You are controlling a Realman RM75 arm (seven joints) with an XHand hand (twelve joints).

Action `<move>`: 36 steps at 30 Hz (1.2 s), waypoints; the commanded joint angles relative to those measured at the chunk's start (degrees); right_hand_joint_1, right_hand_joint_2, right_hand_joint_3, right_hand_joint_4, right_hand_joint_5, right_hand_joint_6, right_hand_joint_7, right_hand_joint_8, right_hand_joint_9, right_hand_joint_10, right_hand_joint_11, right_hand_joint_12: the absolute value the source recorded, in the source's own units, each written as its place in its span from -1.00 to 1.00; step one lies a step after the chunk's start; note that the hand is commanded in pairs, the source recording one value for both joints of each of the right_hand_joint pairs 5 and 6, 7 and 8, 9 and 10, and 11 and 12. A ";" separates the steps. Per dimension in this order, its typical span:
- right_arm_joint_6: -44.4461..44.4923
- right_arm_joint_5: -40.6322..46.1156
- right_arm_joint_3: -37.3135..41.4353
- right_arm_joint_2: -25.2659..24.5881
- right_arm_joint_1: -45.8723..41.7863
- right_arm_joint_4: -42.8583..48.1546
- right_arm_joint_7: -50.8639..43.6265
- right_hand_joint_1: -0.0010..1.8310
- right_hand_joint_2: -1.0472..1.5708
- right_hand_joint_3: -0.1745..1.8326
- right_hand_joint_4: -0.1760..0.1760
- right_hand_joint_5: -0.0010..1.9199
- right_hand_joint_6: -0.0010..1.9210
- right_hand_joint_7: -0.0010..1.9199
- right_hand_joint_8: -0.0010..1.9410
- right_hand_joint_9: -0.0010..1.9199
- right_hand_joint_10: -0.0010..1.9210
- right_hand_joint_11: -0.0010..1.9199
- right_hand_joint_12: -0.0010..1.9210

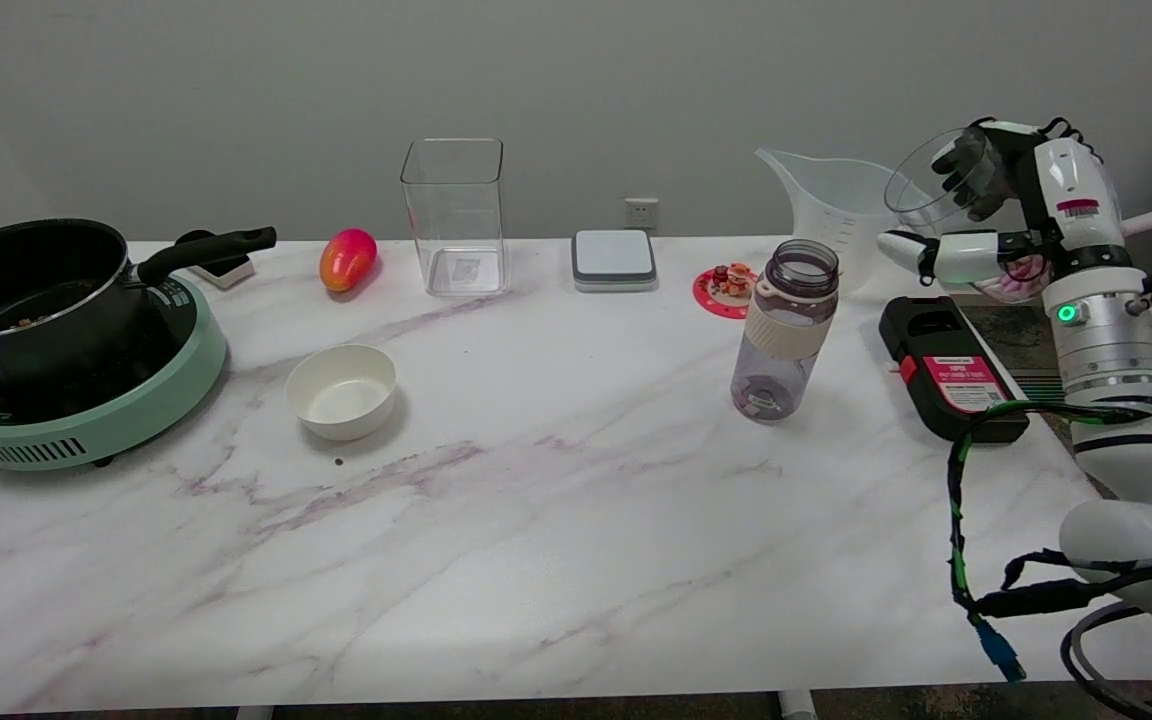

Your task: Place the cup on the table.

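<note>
Cup: clear, tilted on its side, grasped by the right hand in the air over the far right edge of the surface, beside the measuring jug. Rotate the cup upright before lowering. Judged best target: bare marble between the bottle and the black device, or nearer the camera. Descend vertically; release only once the base sits flat.

A single head view looked down and across the desk from above its near edge, facing the far wall. It stood back far enough to take in the desk's whole width, from the cooker at the left to the right arm at the right.
</note>
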 commanded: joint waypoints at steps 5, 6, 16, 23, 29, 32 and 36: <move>-10.52 -7.07 6.35 4.61 -3.52 1.13 1.57 0.53 0.72 -0.25 0.00 0.66 0.66 0.67 0.65 0.60 0.60 0.37 0.37; -10.99 -7.07 6.46 4.81 -3.83 1.67 1.57 0.53 0.71 -0.24 0.00 0.65 0.65 0.67 0.65 0.60 0.60 0.37 0.36; -12.93 -9.82 7.42 5.87 -4.33 3.51 2.29 0.54 0.70 -0.23 0.00 0.65 0.65 0.67 0.65 0.59 0.59 0.36 0.36; -16.43 -14.71 8.39 7.63 -3.84 4.77 2.29 0.55 0.69 -0.22 0.00 0.64 0.64 0.66 0.64 0.59 0.58 0.36 0.36; -17.55 -16.01 8.01 9.65 -3.14 5.25 2.29 0.56 0.67 -0.20 0.00 0.64 0.64 0.66 0.64 0.58 0.58 0.35 0.35; -18.01 -16.69 8.11 10.51 -3.06 5.75 2.29 0.56 0.66 -0.19 0.00 0.63 0.63 0.65 0.64 0.58 0.58 0.35 0.35; -19.02 -17.70 8.33 11.14 -3.04 6.46 2.49 0.57 0.65 -0.17 0.00 0.63 0.63 0.65 0.63 0.58 0.58 0.35 0.35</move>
